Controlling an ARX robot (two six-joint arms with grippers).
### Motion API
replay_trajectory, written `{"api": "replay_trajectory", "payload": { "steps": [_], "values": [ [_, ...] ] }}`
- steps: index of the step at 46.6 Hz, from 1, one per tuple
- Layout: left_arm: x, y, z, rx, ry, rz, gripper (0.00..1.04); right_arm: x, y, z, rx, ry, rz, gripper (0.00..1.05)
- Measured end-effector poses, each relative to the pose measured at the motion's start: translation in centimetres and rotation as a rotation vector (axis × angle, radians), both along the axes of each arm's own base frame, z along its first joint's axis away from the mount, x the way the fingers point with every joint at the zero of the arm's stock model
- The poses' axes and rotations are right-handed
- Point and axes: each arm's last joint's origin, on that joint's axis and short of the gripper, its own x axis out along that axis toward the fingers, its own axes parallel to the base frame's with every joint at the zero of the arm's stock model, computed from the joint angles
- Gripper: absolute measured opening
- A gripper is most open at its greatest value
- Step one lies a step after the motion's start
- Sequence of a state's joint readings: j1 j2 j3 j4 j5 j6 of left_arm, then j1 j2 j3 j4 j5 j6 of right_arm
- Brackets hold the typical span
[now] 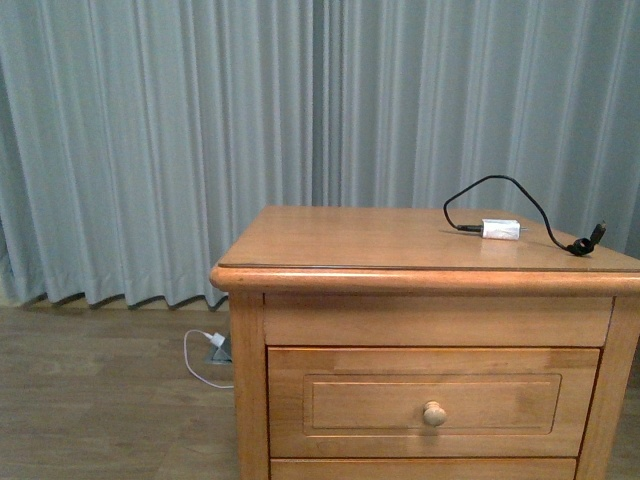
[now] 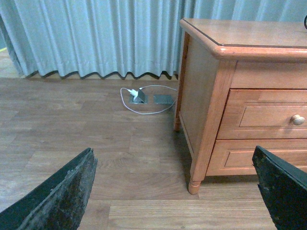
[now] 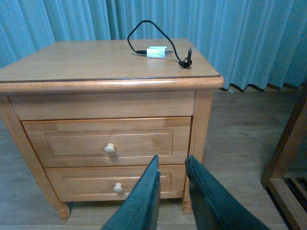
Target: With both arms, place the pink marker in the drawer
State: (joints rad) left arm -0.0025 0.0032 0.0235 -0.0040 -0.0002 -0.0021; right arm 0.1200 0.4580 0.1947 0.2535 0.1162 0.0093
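On the far left of the front view, pale blue-grey curtains (image 1: 150,140) hang to the wooden floor (image 1: 100,390). Low on the floor near the curtain hem, a white plug with a white cord (image 1: 200,355) sits at a grey floor socket (image 1: 222,347), just left of the nightstand (image 1: 425,250).

The nightstand fills the middle and right of that view. The drawer (image 1: 433,402) is shut, its panel front flush with the frame, and one round knob (image 1: 434,413) sits at its middle. A lower drawer (image 3: 112,184) with its own knob lies beneath it, also shut, seen best from the right wrist camera.

On the tabletop (image 1: 350,240), toward the far right corner, a small white adapter (image 1: 501,229) lies on its side, with a black cable (image 1: 500,190) arching up from it and curling down to a plug end near the right edge. No pink marker shows in any view, so I cannot tell where it is.

The left claw (image 2: 177,191) is released, its two black fingers (image 2: 62,196) standing wide apart over the floor, left of the nightstand's near leg. The right claw (image 3: 171,191) hangs in front of the lower drawer, its fingers (image 3: 141,201) close together with only a narrow gap and nothing between them; whether they meet at the tips I cannot tell.

At the far right of the right wrist view, part of another wooden frame (image 3: 288,158) stands on the floor.
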Motion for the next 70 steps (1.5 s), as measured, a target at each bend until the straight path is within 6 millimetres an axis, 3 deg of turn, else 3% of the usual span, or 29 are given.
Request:
{"api": "replay_trajectory", "payload": {
  "steps": [4, 46, 63, 70],
  "values": [
    [0.0, 0.0, 0.0, 0.0, 0.0, 0.0, 0.99, -0.3, -0.6, -0.6, -0.002, -0.003, 0.021, 0.01],
    [0.0, 0.0, 0.0, 0.0, 0.0, 0.0, 0.99, -3.0, -1.2, -5.0, -0.005, 0.019, -0.003, 0.01],
    [0.0, 0.0, 0.0, 0.0, -0.001, 0.0, 0.99, -3.4, -1.2, -4.8, -0.005, -0.012, -0.003, 0.01],
    [0.0, 0.0, 0.0, 0.0, -0.001, 0.0, 0.99, -3.4, -1.2, -4.8, -0.007, -0.012, -0.003, 0.23]
  ]
}}
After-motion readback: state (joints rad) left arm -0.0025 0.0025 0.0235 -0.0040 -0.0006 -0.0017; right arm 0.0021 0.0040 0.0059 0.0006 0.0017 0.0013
